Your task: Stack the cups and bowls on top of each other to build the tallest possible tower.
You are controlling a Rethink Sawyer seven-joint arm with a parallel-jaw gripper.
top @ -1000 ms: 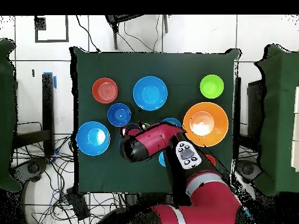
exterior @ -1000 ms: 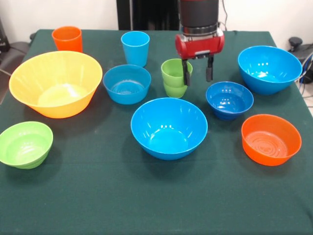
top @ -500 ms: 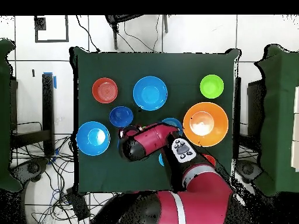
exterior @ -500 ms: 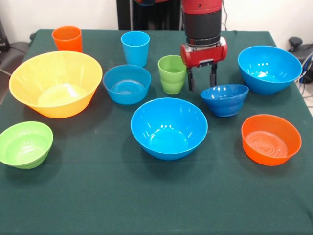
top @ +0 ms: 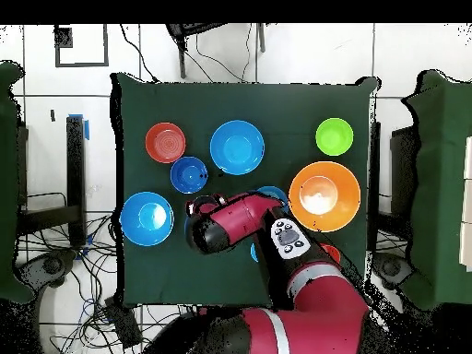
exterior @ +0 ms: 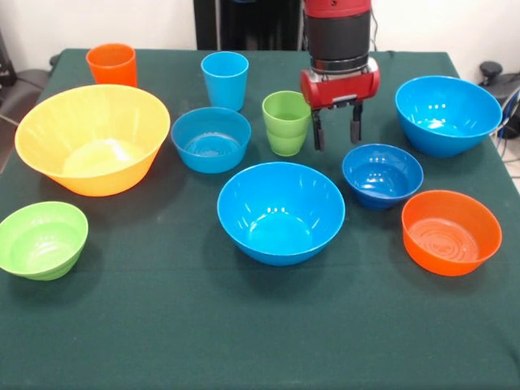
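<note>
My gripper [exterior: 336, 131] hangs open and empty just right of the lime green cup [exterior: 286, 122] and just behind the small dark blue bowl [exterior: 382, 175], which sits flat. The light blue cup [exterior: 225, 79] and orange cup [exterior: 111, 63] stand at the back. Two large bright blue bowls [exterior: 280, 213] [exterior: 448, 114], the light blue bowl [exterior: 211, 139], the wide yellow-orange bowl [exterior: 92, 138], the lime green bowl [exterior: 42, 239] and the orange bowl [exterior: 450, 231] each stand alone. No tower shows. In the overhead view the arm [top: 230, 221] hides the cups and the gripper.
Everything rests on a dark green tablecloth [exterior: 162, 325]. In the overhead view cables [top: 55, 267] and floor tiles surround the table, and green-covered tables [top: 447, 184] flank it.
The gripper moved slightly at the lime green cup's right side and nudged the dark blue bowl, tipping it. The bowl has settled flat, slightly nearer the orange bowl.
</note>
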